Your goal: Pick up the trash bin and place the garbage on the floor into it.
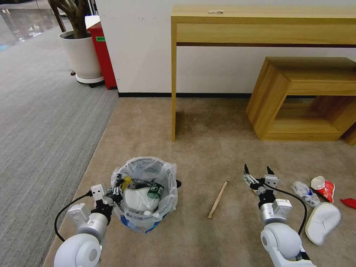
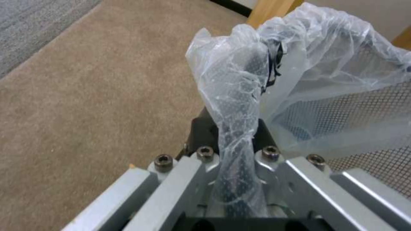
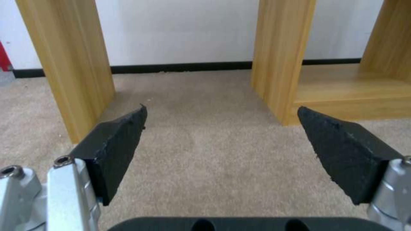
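Two grippers in view. My left gripper (image 1: 118, 190) is clamped on the plastic at the rim of the small round black wire-mesh trash bin with the crinkly clear plastic liner (image 1: 145, 193); the left wrist view shows the fingers (image 2: 205, 157) pinching bunched plastic between them. Bin sits on the beige carpet (image 1: 207, 141) near its left edge, where the grey carpet (image 1: 40, 122) starts. Inside the bin: a white slipper (image 1: 136, 199), a green-labelled plastic bottle (image 1: 155, 190), something yellow (image 1: 127, 181). Blue shows at the bin's base.

My right gripper (image 1: 259, 177) hovers over the beige carpet, jaws spread wide, holding nothing; the right wrist view shows both black pads (image 3: 118, 150) well apart with bare carpet between.

Litter on the carpet: a thin wooden stick (image 1: 218, 198) between bin and right gripper; a crushed clear plastic bottle (image 1: 305, 193) just right of the gripper; a red-and-white crumpled item (image 1: 323, 187) beside it; a red wrapper (image 1: 349, 202) at the right edge; another white slipper (image 1: 322, 222) beside my right arm.

Light wooden desk (image 1: 259, 26) and low wooden bench (image 1: 300, 96) stand against the wall.
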Robot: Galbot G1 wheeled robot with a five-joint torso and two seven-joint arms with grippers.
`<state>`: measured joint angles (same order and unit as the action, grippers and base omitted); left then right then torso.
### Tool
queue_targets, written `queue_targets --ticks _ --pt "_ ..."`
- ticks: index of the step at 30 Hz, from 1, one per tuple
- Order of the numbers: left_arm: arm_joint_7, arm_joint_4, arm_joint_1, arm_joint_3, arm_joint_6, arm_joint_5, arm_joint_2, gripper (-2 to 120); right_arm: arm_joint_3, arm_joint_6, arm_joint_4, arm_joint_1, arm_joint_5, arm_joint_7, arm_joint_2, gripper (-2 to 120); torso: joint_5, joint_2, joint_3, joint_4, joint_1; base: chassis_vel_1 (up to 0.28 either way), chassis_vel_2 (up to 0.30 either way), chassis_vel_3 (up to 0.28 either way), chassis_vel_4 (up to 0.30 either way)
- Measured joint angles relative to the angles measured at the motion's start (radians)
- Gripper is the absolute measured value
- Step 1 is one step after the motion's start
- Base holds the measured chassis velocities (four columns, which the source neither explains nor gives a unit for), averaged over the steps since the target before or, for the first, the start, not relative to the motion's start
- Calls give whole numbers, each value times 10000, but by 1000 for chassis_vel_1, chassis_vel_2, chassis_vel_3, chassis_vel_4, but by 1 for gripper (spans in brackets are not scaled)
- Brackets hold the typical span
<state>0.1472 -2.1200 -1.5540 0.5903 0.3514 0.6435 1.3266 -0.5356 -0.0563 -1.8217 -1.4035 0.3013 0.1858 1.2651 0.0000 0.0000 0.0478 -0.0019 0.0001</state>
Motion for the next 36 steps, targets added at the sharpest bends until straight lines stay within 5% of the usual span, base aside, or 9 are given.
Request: queue_targets --ticks 17,36 --pt "5 -7 -9 -8 0 -26 0 3 19 -208 -36 -69 300 -50 -63 96 0 0 1 1 0 -60 56 57 -55" --pt "8 301 133 -30 -5 -23 -35 3 579 1129 -476 -374 1615 397 -281 100 0 0 0 0 0 0 0 0 0"
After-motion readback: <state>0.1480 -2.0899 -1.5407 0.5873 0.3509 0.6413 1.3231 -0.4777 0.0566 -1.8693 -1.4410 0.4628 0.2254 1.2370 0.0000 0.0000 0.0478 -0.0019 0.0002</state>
